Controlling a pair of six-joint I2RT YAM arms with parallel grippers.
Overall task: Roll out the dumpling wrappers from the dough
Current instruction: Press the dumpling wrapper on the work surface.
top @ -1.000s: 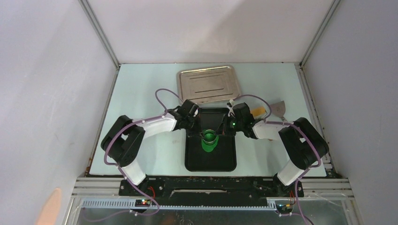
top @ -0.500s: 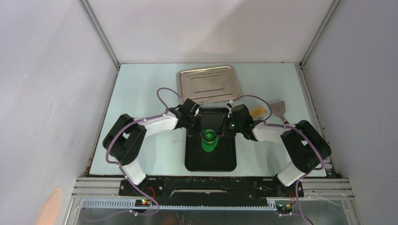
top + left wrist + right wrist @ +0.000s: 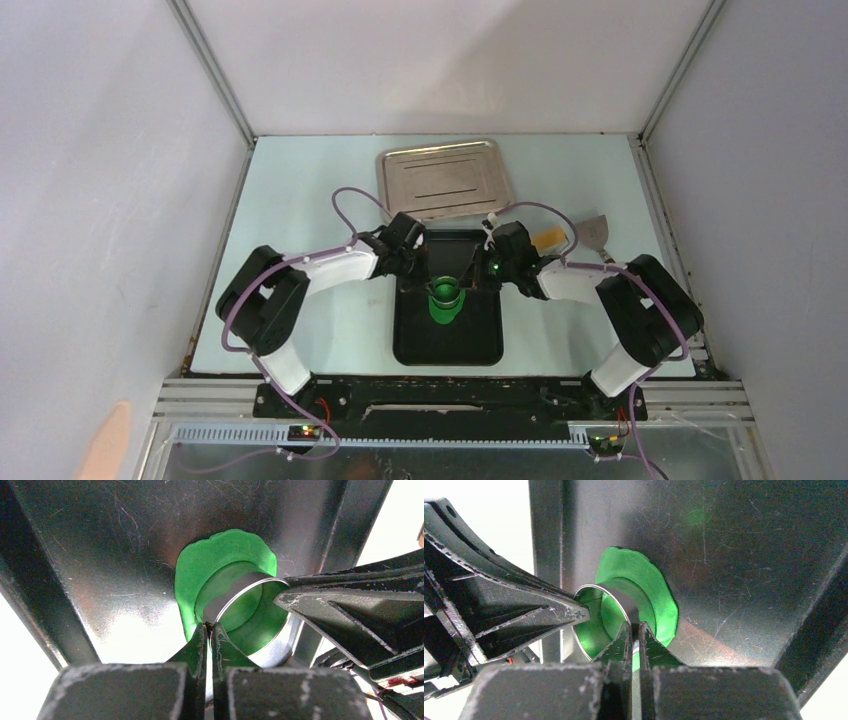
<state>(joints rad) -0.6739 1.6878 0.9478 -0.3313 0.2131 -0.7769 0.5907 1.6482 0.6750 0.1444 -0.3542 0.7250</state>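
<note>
The dough [image 3: 443, 312] is a flattened bright green oval sheet on the black tray [image 3: 447, 348]. A shiny metal ring cutter [image 3: 447, 293] stands upright on it. My left gripper [image 3: 429, 283] is shut on the cutter's left rim and my right gripper [image 3: 468, 282] is shut on its right rim. In the left wrist view the left gripper [image 3: 210, 626] pinches the thin ring [image 3: 235, 592] over the dough [image 3: 200, 565]. In the right wrist view the right gripper [image 3: 634, 626] pinches the ring [image 3: 616, 597] over the dough [image 3: 656, 592]. No separate dumpling wrapper shows; green fills the ring.
A steel tray [image 3: 443, 180] lies behind the black tray. A metal scraper [image 3: 598, 235] and a tan wooden piece [image 3: 550, 236] lie at the back right. Both wrists crowd the tray's far end.
The right wrist has stayed in place and the left wrist barely moved. The cutter and dough stay in the same place.
</note>
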